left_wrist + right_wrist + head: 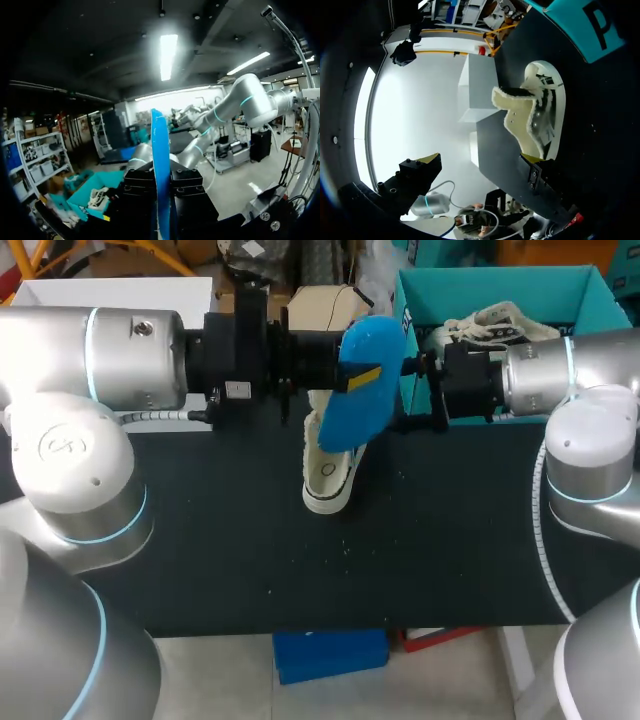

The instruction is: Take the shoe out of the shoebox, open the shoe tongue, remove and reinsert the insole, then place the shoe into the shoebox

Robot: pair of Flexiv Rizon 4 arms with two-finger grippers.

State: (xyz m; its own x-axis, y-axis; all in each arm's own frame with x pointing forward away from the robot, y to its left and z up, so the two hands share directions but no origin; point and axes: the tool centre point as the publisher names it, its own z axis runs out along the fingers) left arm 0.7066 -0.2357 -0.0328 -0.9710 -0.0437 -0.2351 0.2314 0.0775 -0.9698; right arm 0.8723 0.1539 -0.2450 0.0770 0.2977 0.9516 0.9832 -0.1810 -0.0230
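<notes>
black table [220,540] bears 1 cream shoe [328,475] near the teal shoebox [480,285].

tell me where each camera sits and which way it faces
Head view: above and behind the robot, looking down on the black table; both arms enter from the sides, the left gripper shut on the blue foam insole.
Left wrist view: on the left wrist, looking out past the edge-on insole into the room.
Right wrist view: on the right wrist, facing the cream fleece-lined shoe ahead of the open right gripper.
Shared: all three show the teal cardboard shoebox.
</notes>
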